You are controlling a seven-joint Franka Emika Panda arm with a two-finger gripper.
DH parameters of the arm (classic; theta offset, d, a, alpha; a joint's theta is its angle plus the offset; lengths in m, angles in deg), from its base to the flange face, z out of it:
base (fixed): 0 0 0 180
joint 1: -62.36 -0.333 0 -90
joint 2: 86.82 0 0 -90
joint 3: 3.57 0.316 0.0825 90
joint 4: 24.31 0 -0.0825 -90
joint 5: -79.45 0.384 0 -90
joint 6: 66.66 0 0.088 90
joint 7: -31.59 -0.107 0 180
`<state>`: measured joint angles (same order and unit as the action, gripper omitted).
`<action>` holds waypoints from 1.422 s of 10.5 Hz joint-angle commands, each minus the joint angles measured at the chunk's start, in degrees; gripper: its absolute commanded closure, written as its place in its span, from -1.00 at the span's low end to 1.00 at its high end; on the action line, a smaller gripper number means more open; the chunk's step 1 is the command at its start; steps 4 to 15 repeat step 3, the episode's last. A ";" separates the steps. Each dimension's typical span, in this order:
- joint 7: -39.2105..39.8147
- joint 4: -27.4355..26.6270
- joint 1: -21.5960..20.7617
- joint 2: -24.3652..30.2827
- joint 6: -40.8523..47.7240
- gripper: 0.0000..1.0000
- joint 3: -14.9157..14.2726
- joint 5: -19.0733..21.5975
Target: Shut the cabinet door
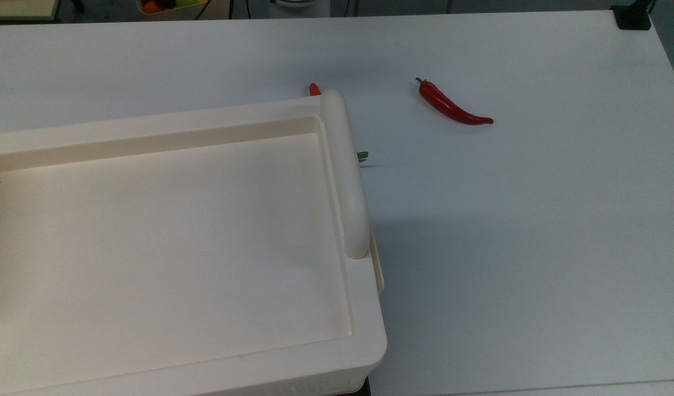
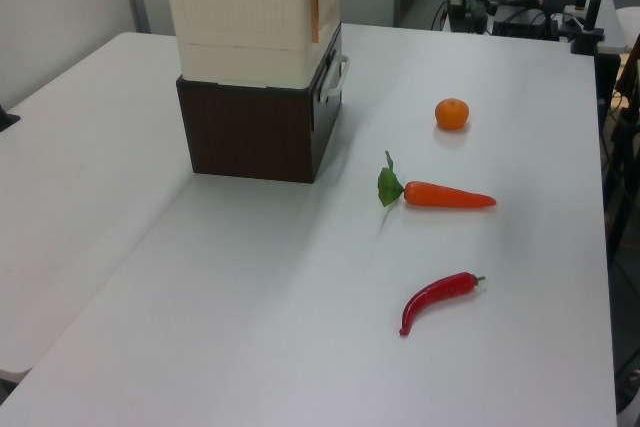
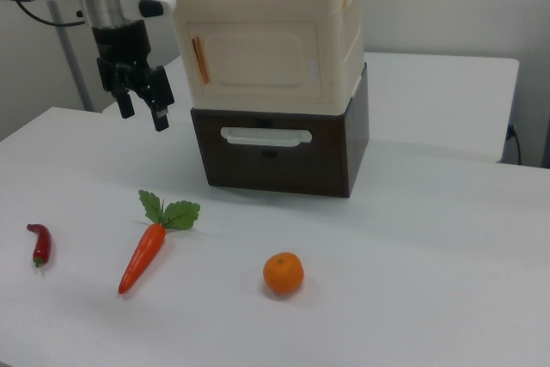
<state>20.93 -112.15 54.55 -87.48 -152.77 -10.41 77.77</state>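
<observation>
Working across the right view from its left, I am seeing a red chilli (image 3: pixel 39 243) lying on the desk, well clear of anything I need. Next, the tool (image 3: pixel 144 119) is hanging above the desk with its two fingers spread and nothing between them, well out in front of the cabinet and not touching it. I am taking that as a stand-off position, kept apart so it is not pressing on the panel. Below it a carrot (image 3: pixel 142 255) is resting with its leaves pointing toward the cabinet, again out of the way. Then comes the cabinet door (image 3: pixel 258 53), the cream panel with the brown-red marks along its left edge. It is sitting flat against the front of the cabinet (image 3: pixel 337 49), and I am seeing no gap around it, so I am judging it shut or very nearly so. The cabinet itself is standing on a dark brown drawer box (image 3: pixel 279 161), which is raising the door to about the tool's height, handy for a sideways push. An orange (image 3: pixel 283 272) is sitting in front, well apart from the box. I am judging the task practically finished.
</observation>
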 commanded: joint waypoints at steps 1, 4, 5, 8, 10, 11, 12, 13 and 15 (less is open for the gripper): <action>3.37 -1.36 1.21 1.62 0.86 -1.00 -0.54 2.21; 2.93 -1.36 1.22 1.62 0.77 -1.00 -0.54 2.21; 2.93 -1.36 1.22 1.62 0.77 -1.00 -0.54 2.21; 2.93 -1.36 1.22 1.62 0.77 -1.00 -0.54 2.21; 2.93 -1.36 1.22 1.62 0.77 -1.00 -0.54 2.21; 2.93 -1.36 1.22 1.62 0.77 -1.00 -0.54 2.21; 2.93 -1.36 1.22 1.62 0.77 -1.00 -0.54 2.21; 2.93 -1.36 1.22 1.62 0.77 -1.00 -0.54 2.21; 2.93 -1.36 1.22 1.62 0.77 -1.00 -0.54 2.21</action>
